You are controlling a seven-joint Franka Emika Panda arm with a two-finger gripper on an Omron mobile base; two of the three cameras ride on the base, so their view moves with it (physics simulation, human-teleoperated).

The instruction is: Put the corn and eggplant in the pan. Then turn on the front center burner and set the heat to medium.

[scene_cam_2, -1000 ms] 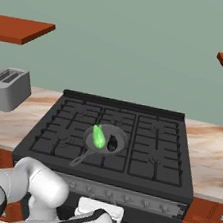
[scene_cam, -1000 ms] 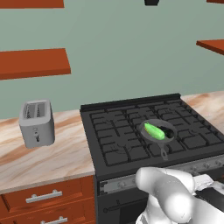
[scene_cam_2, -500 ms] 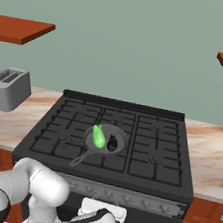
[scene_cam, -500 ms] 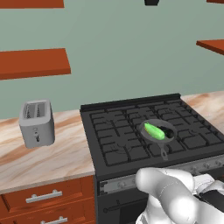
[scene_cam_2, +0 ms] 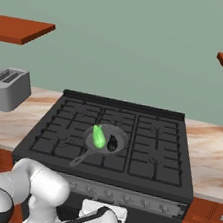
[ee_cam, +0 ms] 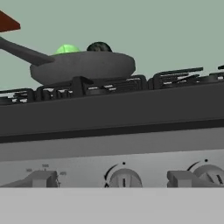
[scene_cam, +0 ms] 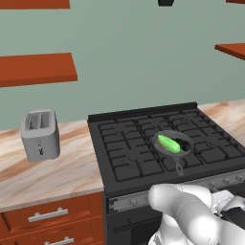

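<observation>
The dark-grey pan (scene_cam_2: 122,136) sits on the middle of the black stove's grate, handle toward the front. In it lie the bright green corn (scene_cam_2: 98,136) and the small dark eggplant (scene_cam_2: 112,144). From the left, the corn (scene_cam: 168,142) shows in the pan (scene_cam: 184,148). The front center burner (scene_cam_2: 112,159) lies under the pan's front part. My gripper (scene_cam_2: 101,219) is low in front of the stove's control panel, open and holding nothing. The hand view looks level at the knobs (ee_cam: 124,178), with the pan (ee_cam: 87,69), corn (ee_cam: 66,49) and eggplant (ee_cam: 99,46) above.
A silver toaster (scene_cam: 40,134) stands on the marble counter left of the stove. Wooden drawers (scene_cam: 48,217) sit below that counter. More knobs (ee_cam: 205,174) line the panel on both sides. Brown wall shelves (scene_cam: 36,69) hang well above the stove.
My hand has edged slightly to the right in front of the control panel. The pan, corn and eggplant have not moved.
</observation>
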